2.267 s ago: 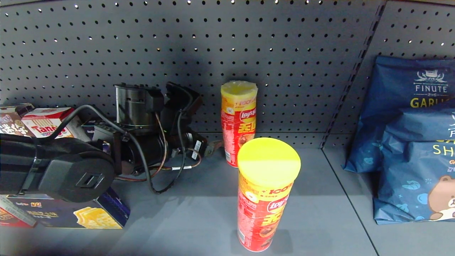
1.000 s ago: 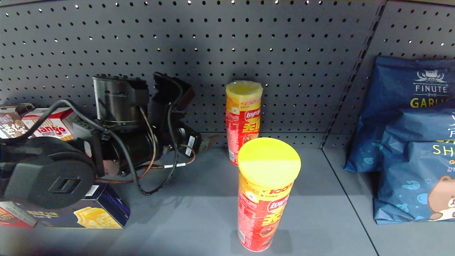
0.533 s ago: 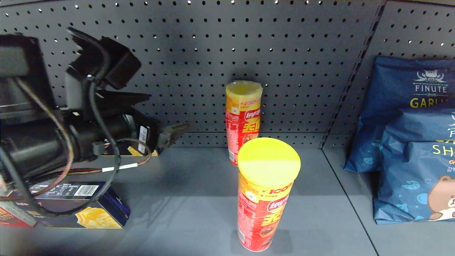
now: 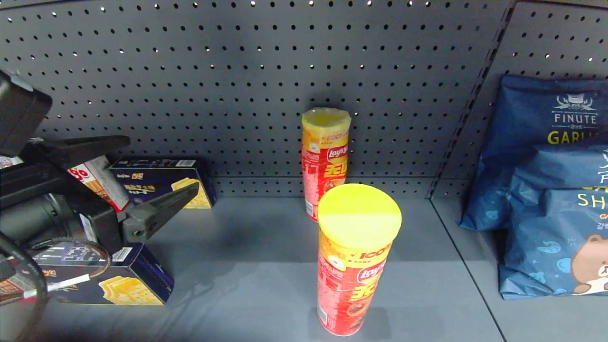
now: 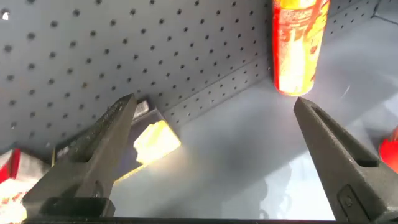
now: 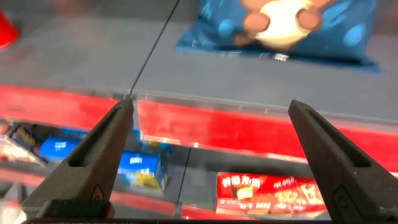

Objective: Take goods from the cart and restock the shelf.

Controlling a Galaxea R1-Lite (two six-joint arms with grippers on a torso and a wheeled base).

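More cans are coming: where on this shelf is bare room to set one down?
Widest bare shelf: between cracker boxes and the two cans. Narrower strip: between cans and blue bags. Crowded: left end, boxes plus left gripper.

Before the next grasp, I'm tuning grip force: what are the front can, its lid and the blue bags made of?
Front can: probably cardboard tube, glossy printed wrap catching light. Lid: smooth matte yellow plastic, apparently. Blue bags: thin plastic film, creased and faintly shiny.
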